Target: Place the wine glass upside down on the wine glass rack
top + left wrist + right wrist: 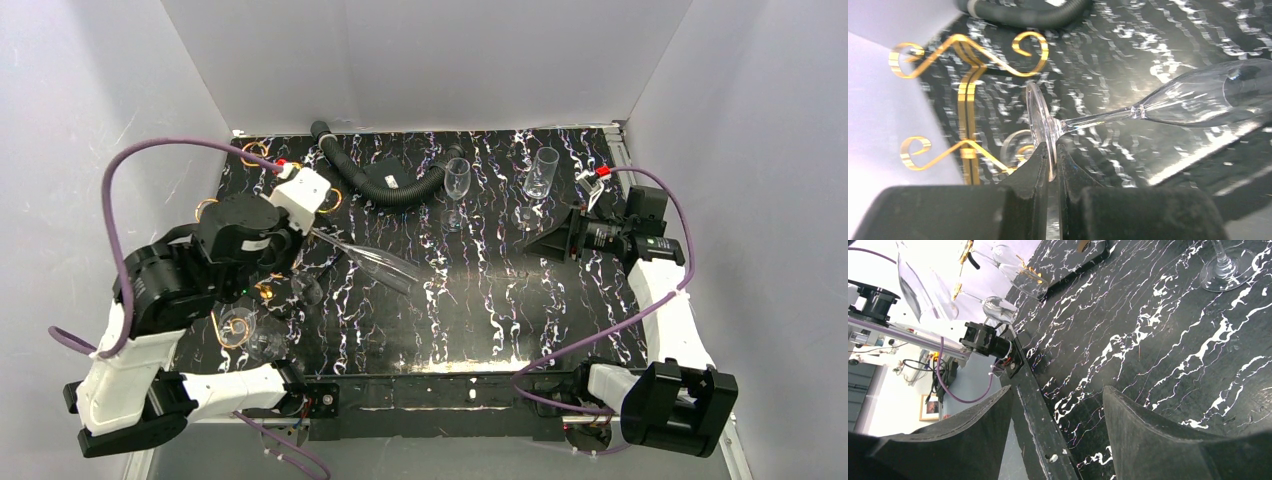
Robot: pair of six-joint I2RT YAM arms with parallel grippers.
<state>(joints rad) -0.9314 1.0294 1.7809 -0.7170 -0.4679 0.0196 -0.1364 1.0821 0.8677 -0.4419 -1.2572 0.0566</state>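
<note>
My left gripper (316,233) (1052,150) is shut on the round foot of a clear wine glass (378,262) (1198,97). The glass is held nearly level above the table, with its bowl pointing right. The gold wire wine glass rack (968,85) with curled scrolls stands just left of the glass foot. In the top view the rack (209,208) is mostly hidden under my left arm. My right gripper (533,243) (1058,395) is open and empty, low over the right half of the table.
A black corrugated hose (385,188) lies at the back. A stemmed glass (457,180) and a tall glass (543,172) stand upright at the back right. Other glasses (240,322) are at the rack. My right gripper is about midway between the table's front and back edges.
</note>
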